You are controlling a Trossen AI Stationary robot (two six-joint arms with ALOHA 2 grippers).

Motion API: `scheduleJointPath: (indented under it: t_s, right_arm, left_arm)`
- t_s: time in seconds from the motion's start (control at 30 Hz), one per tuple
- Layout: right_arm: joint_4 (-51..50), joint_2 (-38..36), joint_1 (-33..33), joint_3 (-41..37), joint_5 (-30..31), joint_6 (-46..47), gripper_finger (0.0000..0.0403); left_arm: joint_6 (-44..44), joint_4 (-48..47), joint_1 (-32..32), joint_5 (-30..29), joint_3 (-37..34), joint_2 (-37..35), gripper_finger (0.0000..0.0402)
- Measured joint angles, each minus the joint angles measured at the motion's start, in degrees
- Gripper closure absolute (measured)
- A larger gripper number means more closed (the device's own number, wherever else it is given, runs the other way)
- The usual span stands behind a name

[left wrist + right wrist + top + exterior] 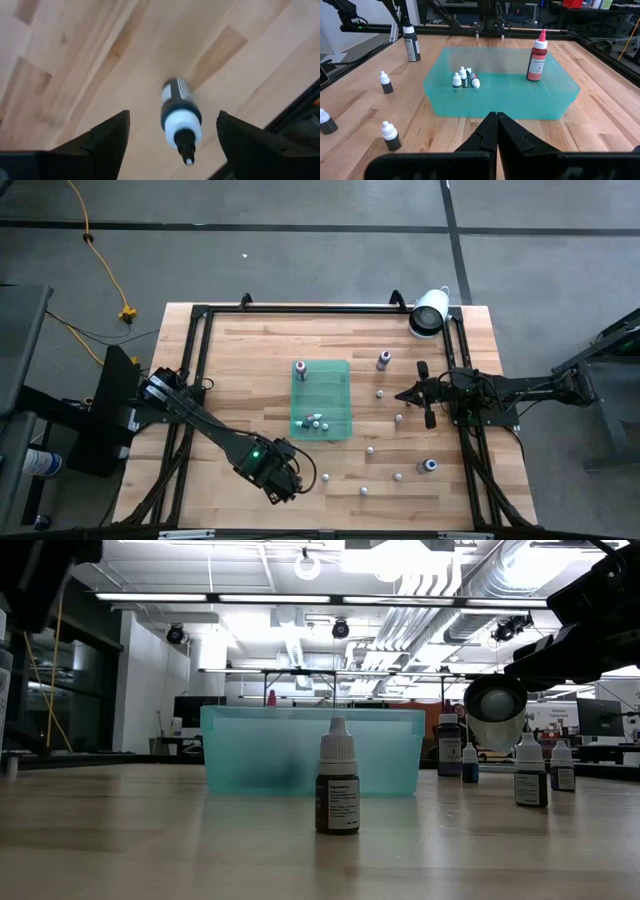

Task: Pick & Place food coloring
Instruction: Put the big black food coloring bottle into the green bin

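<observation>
Small white-capped food coloring bottles [399, 419] upright, scattered on wood, a few lying in the tray [560, 105]

Tray mid-table, bottles scattering around it

The tray [322, 399] is sitting at centre, holding several small bottles [312, 421] (toward its six o'clock end); loose bottles [398, 419] are standing at three to five o'clock, the cylinder [429, 313] lying at one o'clock.

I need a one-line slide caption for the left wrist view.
Open left gripper above an upright small bottle on the wooden table.
</observation>
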Motion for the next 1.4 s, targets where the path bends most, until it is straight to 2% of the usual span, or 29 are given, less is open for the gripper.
scheduleJointPath:
  t_s: [0.17,0.37,0.73,0.83,1.03,1.4]
  right_arm:
    - [0.0,0.0,0.0,0.0,0.0,0.0,0.0402]
    - [0.0,0.0,0.0,0.0,0.0,0.0,0.0402]
    - [0.0,0.0,0.0,0.0,0.0,0.0,0.0402]
    - [0.0,0.0,0.0,0.0,0.0,0.0,0.0402]
    - [0.0,0.0,0.0,0.0,0.0,0.0,0.0402]
    - [0.0,0.0,0.0,0.0,0.0,0.0,0.0402]
  left_arm:
    - [-1.3,0.1,0.0,3.2,-0.4,0.0,0.0108]
    - [-1.4,4.9,0.0,5.4,-4.4,0.0,0.0118]
    - [-1.0,7.3,0.0,5.6,-7.4,0.0,0.0128]
    - [-1.0,10.7,0.0,6.4,-8.7,0.0,0.0143]
    - [-1.0,11.6,0.0,7.5,-9.2,0.0,0.018]
    - [-1.0,11.4,0.0,7.7,-9.1,0.0,0.0276]
